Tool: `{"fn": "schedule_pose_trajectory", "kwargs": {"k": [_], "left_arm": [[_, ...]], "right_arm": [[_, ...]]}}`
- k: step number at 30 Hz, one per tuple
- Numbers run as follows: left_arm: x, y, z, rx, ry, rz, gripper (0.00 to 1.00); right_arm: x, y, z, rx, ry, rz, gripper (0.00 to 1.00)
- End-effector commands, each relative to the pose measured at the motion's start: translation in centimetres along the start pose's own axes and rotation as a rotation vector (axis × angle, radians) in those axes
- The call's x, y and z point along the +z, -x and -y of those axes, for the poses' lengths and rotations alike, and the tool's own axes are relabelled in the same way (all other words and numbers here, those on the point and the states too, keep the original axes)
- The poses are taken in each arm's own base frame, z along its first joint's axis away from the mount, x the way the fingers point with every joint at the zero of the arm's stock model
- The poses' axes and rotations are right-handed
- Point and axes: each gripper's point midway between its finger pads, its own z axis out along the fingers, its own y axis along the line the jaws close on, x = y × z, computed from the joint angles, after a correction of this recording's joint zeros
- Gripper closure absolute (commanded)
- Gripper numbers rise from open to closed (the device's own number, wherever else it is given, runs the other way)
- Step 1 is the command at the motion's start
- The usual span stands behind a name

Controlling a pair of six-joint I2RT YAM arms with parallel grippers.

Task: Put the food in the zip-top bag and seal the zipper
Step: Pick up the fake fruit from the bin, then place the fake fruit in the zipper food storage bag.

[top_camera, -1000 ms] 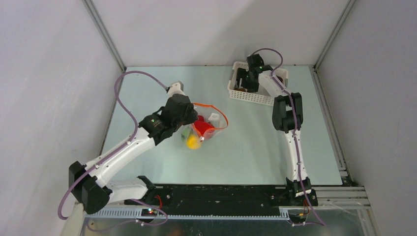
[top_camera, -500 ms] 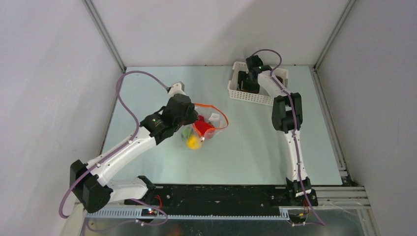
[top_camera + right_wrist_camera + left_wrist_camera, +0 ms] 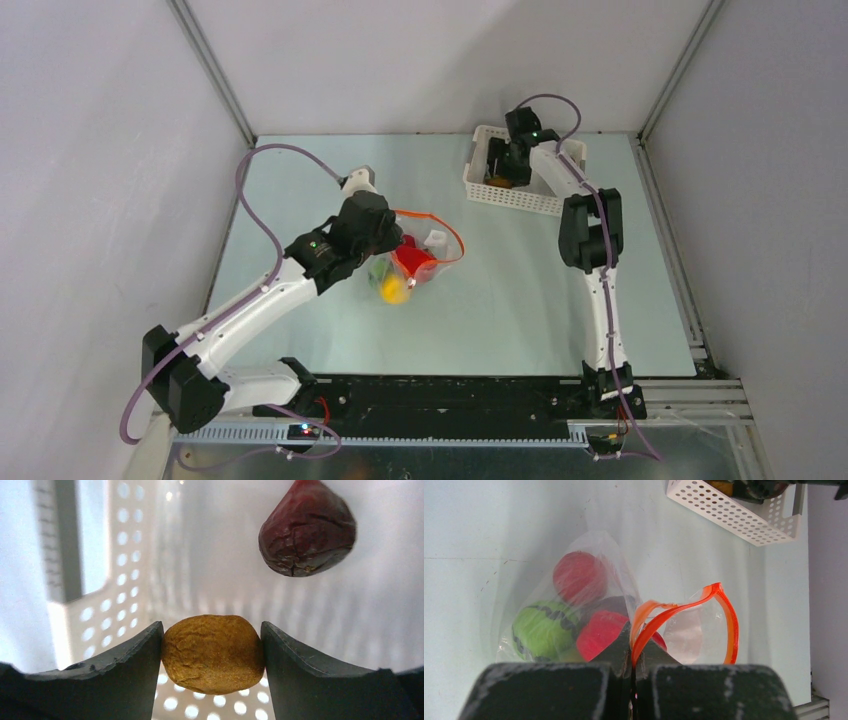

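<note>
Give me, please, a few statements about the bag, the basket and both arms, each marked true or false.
1. The left jaws are shut on the zipper of the zip-top bag. True.
2. The zip-top bag is empty. False: a red fruit and a green fruit, among others, lie inside it.
3. The right jaws hold a golden-brown fruit inside the white basket. True.
4. The basket holds nothing besides the gripped fruit. False: a dark maroon fruit lies there too, beyond the right jaws.
5. The bag's mouth gapes open, the zipper forming a loop. True.
</note>
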Motion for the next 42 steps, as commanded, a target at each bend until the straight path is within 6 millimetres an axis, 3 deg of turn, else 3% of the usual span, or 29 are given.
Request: {"fn": "schedule_pose_trajectory", "kwargs": {"k": [1, 3, 5, 7, 8, 10, 13, 14, 15, 16, 17, 18, 19, 20, 21, 22, 23, 24, 27, 31, 42], "left_arm": [[-0.6, 1.6, 0.4, -0.034, -0.022, 0.059, 1.0], [-0.6, 1.5, 0.5, -0.034, -0.025, 0.057, 1.0], [-0.6, 1.5, 0.5, -0.035, -0.028, 0.057, 1.0], [-0.7, 1.6, 0.6, -0.037, -0.034, 0.061, 1.0], [-0.7, 1.6, 0.6, -0.037, -0.035, 0.062, 1.0], [-0.6, 1.7, 0.8, -0.036, -0.04, 0.065, 1.0], [-0.5, 1.8, 1.0, -0.033, -0.044, 0.061, 1.0], [-0.5, 1.8, 1.1, -0.031, -0.044, 0.059, 1.0], [-0.5, 1.9, 1.2, -0.031, -0.047, 0.06, 1.0], [-0.6, 1.9, 1.2, -0.031, -0.048, 0.061, 1.0], [-0.6, 2.1, 1.2, -0.03, -0.049, 0.064, 1.0], [-0.7, 2.1, 1.3, -0.03, -0.052, 0.066, 1.0], [-0.7, 2.2, 1.3, -0.031, -0.055, 0.068, 1.0], [-0.8, 2.3, 1.4, -0.032, -0.059, 0.07, 1.0], [-0.8, 2.3, 1.5, -0.034, -0.062, 0.072, 1.0], [-0.9, 2.3, 1.5, -0.037, -0.068, 0.072, 1.0], [-0.9, 2.3, 1.6, -0.038, -0.07, 0.073, 1.0], [-1.0, 2.3, 1.6, -0.038, -0.073, 0.073, 1.0], [-1.0, 2.3, 1.7, -0.043, -0.082, 0.073, 1.0], [-1.0, 2.0, 1.6, -0.045, -0.087, 0.071, 1.0], [-1.1, 1.7, 1.7, -0.045, -0.102, 0.065, 1.0]], "right_arm": [[-8.0, 6.9, -2.1, 0.03, 0.103, 0.225, 0.65], [-10.8, 8.2, -2.5, 0.036, 0.139, 0.282, 0.65], [-11.8, 8.5, -2.5, 0.043, 0.158, 0.297, 0.65], [-14.3, 9.0, -2.9, 0.04, 0.187, 0.331, 0.65], [-14.6, 8.6, -3.1, 0.037, 0.206, 0.326, 0.65], [-17.5, 8.6, -4.2, 0.023, 0.272, 0.357, 0.65], [-19.4, 7.4, -5.1, 0.016, 0.335, 0.354, 0.65], [-21.0, 7.3, -5.6, 0.016, 0.359, 0.371, 0.65], [-20.8, 6.2, -6.1, 0.009, 0.396, 0.35, 0.65], [-22.8, 6.0, -6.9, -0.001, 0.436, 0.372, 0.65], [-22.9, 4.9, -7.6, -0.015, 0.486, 0.356, 0.65], [-24.9, 4.4, -8.7, -0.036, 0.527, 0.379, 0.65], [-24.9, 3.0, -9.2, -0.048, 0.563, 0.357, 0.65], [-27.0, 2.3, -10.4, -0.071, 0.602, 0.375, 0.64], [-26.9, 0.7, -11.2, -0.077, 0.633, 0.346, 0.64], [-28.6, 0.0, -11.8, -0.093, 0.666, 0.366, 0.64], [-28.8, -1.7, -12.9, -0.105, 0.713, 0.338, 0.64], [-30.5, -2.5, -13.6, -0.123, 0.749, 0.353, 0.63], [-32.7, -6.6, -16.4, -0.202, 0.826, 0.33, 0.61], [-33.1, -10.1, -18.5, -0.262, 0.834, 0.303, 0.59], [-29.0, -15.9, -21.8, -0.307, 0.769, 0.155, 0.55]]}}
